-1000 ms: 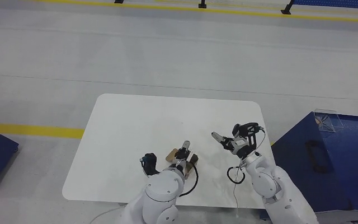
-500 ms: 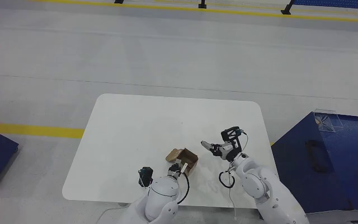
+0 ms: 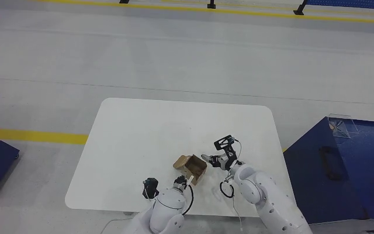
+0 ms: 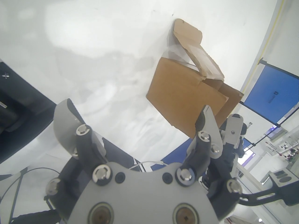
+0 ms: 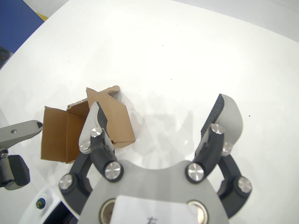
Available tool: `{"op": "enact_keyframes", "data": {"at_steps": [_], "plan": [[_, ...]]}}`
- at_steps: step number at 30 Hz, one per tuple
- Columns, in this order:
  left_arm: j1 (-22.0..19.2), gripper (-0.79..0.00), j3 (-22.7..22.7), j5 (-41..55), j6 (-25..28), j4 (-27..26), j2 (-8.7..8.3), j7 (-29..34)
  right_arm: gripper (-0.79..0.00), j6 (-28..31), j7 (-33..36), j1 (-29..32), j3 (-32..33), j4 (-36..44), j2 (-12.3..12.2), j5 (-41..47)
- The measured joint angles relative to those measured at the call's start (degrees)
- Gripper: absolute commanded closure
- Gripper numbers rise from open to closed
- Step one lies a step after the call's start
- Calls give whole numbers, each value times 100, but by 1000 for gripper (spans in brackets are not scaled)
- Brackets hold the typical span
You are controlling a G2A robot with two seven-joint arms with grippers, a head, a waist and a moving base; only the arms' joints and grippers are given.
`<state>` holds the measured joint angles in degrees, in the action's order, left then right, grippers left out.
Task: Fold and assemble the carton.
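L gripper (image 4: 134, 117): jaws apart, empty
R gripper (image 5: 158, 108): jaws apart, empty
Risk: carton (image 3: 190, 167) unheld — push w/o bracing may skid it

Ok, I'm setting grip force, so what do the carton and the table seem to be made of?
Carton: looks like thin brown cardboard, matte, with ragged cut edges and creased flaps. Table: smooth white top with a slight sheen, showing soft glare and faint smudges; perhaps laminate or painted board, which one I cannot tell.

white rounded arms (image 3: 266, 196), looped black cables (image 3: 221, 188), grey tool fingers (image 5: 230, 111), ribbed black pads (image 5: 208, 117); silver round-head screws (image 5: 195, 171)
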<state>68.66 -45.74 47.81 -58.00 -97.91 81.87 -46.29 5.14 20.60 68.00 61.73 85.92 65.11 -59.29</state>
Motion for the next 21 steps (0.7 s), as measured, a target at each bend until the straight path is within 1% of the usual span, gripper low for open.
{"op": "enact_keyframes", "data": {"at_steps": [4, 10, 16, 21], "plan": [[-522, -785, 267, 369, 0, 423, 24, 0, -785, 6, 156, -26, -56, 4, 23, -78], [-1012, -785, 574, 763, 0, 841, 53, 0, -785, 54, 299, -48, -99, -25, 43, -256], [-1312, -785, 719, 1047, 0, 1157, 59, 0, -785, 113, 433, -78, -177, -104, 74, -367], [-1449, -785, 780, 1202, 0, 1321, 39, -1, -785, 224, 441, -114, -253, -171, 93, -575]]}}
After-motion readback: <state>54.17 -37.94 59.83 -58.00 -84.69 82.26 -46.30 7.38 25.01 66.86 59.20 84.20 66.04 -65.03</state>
